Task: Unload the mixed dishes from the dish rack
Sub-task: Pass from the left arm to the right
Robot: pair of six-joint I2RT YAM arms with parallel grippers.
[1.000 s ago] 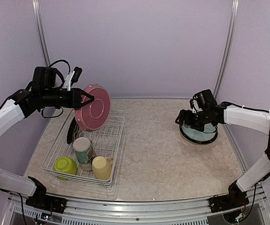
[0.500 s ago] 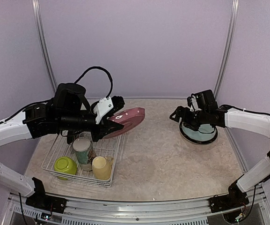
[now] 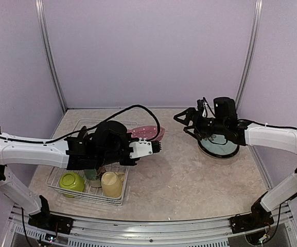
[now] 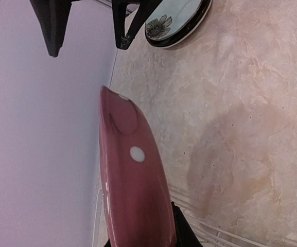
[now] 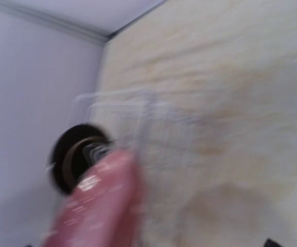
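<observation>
Above tabletop (image 3: 189,175), lilac walls (image 3: 148,51), left end effector (image 4: 145,237) holding plate (image 4: 133,175), right end effector (image 3: 183,122) wide

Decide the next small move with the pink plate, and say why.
Probably the right gripper should ease forward around the plate's free rim, then close, taking it in a handover. The left gripper is shut on the pink plate and holds it out towards the right gripper. That gripper is open and faces the plate, with a gap between them. The stack of unloaded plates lies on the right arm's side.
</observation>
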